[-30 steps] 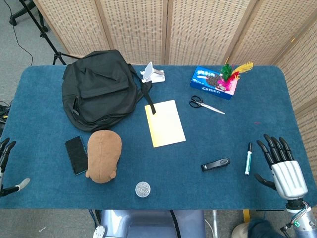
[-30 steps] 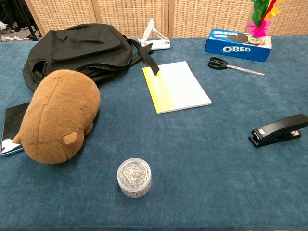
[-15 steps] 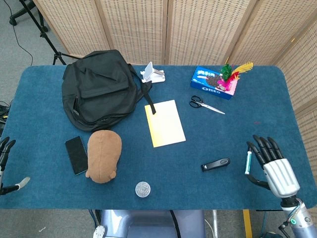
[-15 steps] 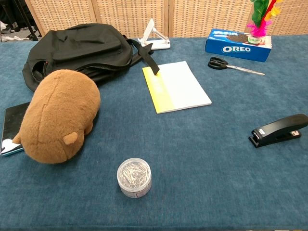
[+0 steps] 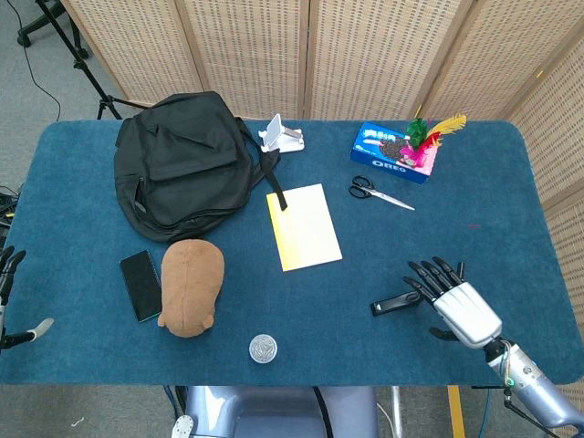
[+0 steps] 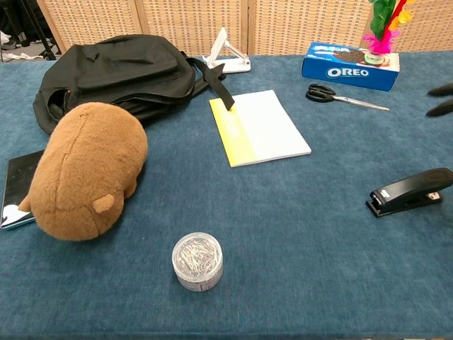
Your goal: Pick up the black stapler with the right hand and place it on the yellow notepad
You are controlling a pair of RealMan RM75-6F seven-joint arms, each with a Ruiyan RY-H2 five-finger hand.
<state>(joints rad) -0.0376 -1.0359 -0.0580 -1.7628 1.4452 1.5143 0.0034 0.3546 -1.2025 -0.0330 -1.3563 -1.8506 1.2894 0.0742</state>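
The black stapler lies flat on the blue table at front right, also in the chest view as the black stapler. My right hand hovers over its right end with fingers spread, holding nothing; only its fingertips show in the chest view at the right edge. The yellow notepad lies in the middle of the table, with a backpack strap over its top left corner. My left hand shows at the far left edge, fingers apart and empty.
A black backpack, a brown plush toy and a phone sit on the left. A round tin of clips stands at the front. Scissors, an Oreo box and a white stand are further back.
My right hand has moved left from the table's right edge, past the marker, and now hangs over the stapler's right end. The marker is now hidden under it. The stapler has not moved.
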